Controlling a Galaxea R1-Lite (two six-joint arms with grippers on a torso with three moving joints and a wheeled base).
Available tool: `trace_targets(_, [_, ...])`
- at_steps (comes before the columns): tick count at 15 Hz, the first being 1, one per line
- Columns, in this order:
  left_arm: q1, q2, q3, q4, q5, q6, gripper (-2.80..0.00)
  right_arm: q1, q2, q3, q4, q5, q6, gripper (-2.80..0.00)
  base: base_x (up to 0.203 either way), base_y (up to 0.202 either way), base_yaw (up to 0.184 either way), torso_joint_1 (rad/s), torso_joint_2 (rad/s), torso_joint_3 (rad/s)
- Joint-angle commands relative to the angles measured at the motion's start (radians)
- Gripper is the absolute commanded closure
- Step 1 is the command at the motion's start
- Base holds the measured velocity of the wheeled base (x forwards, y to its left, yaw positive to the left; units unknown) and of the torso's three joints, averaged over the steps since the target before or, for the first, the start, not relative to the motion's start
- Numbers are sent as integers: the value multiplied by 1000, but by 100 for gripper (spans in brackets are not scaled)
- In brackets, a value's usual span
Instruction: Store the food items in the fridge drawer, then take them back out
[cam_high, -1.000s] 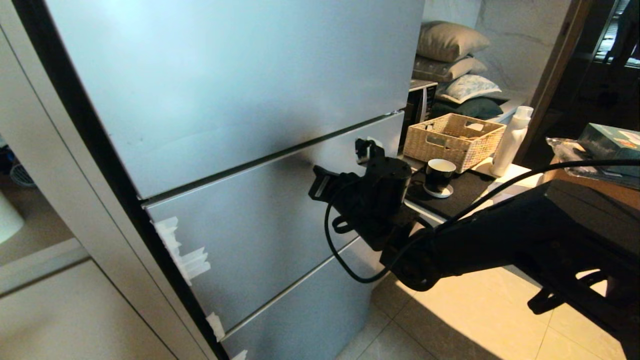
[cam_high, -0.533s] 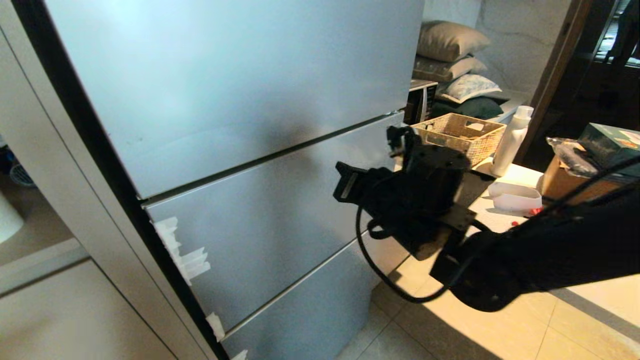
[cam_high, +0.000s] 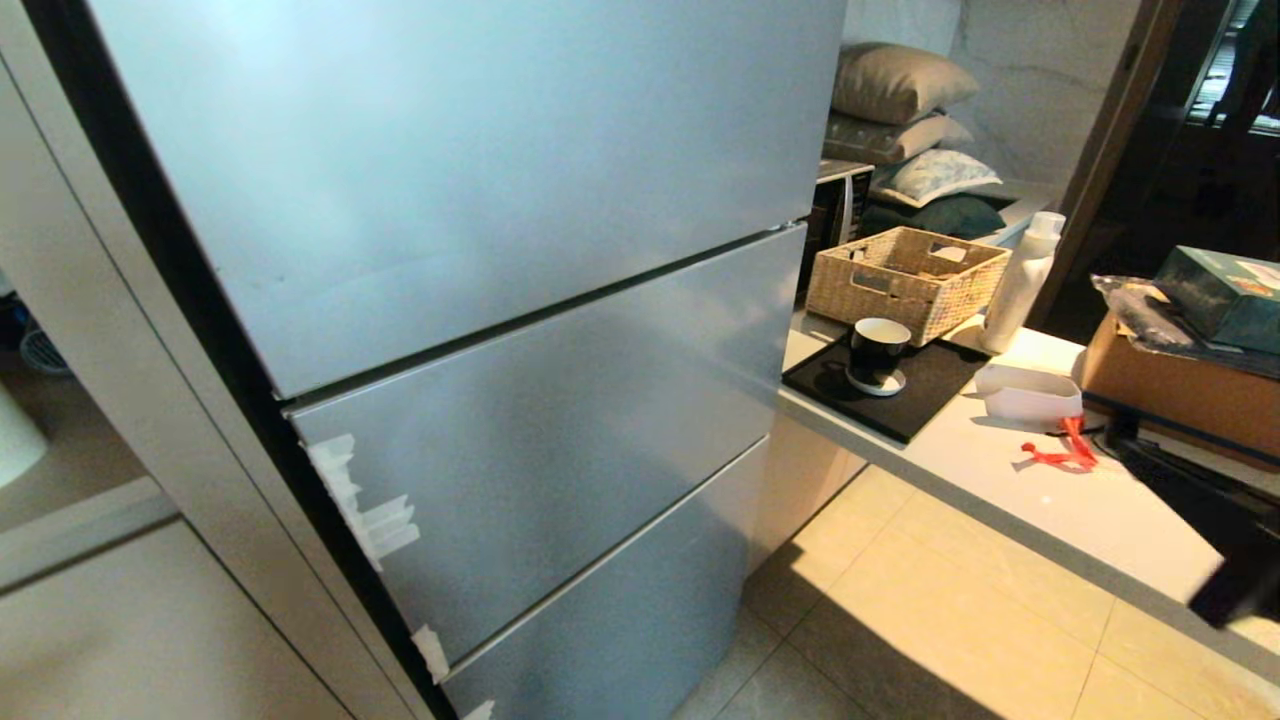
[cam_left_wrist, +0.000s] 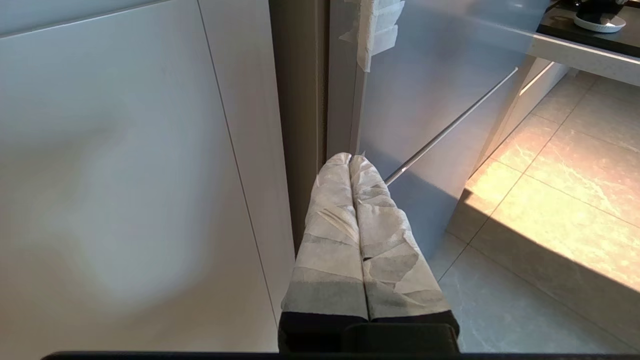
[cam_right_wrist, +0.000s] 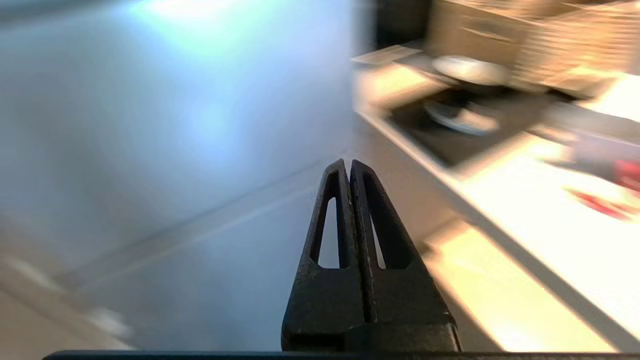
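Observation:
The fridge stands shut, its silver-blue front panels flush. The fridge drawer is hidden behind them, and no food items show in any view. My right gripper is shut and empty, hanging in the air well to the right of the fridge, beside the counter edge. Only a dark bit of the right arm shows at the lower right edge of the head view. My left gripper, its fingers wrapped in white tape, is shut and empty. It is parked low by the fridge's left side.
Right of the fridge runs a white counter. On it are a wicker basket, a black cup on a dark mat, a white bottle, a small white tray and a cardboard box. A white cabinet flanks the fridge on the left.
My right arm has drawn back from the middle fridge panel, moving right until it has almost left the head view. Its gripper has stayed shut. The fridge is unchanged.

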Motion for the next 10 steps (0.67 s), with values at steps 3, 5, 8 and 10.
trace_targets(3, [0,0,0,0,0,0,0,-346,-666,243,465,127,-59,0,0,0,0,0,0,0])
trace_targets(5, [0,0,0,0,0,0,0,-419,-854,275,605,184,-77,0,0,0,0,0,0,0])
trace_targets(8, [0,-1,0,0,0,0,0,-469,-971,307,675,216,-86,0,0,0,0,0,0,0])
trace_targets(10, [0,-1,0,0,-1,0,0,-475,-966,312,683,219,-51,0,0,0,0,0,0,0])
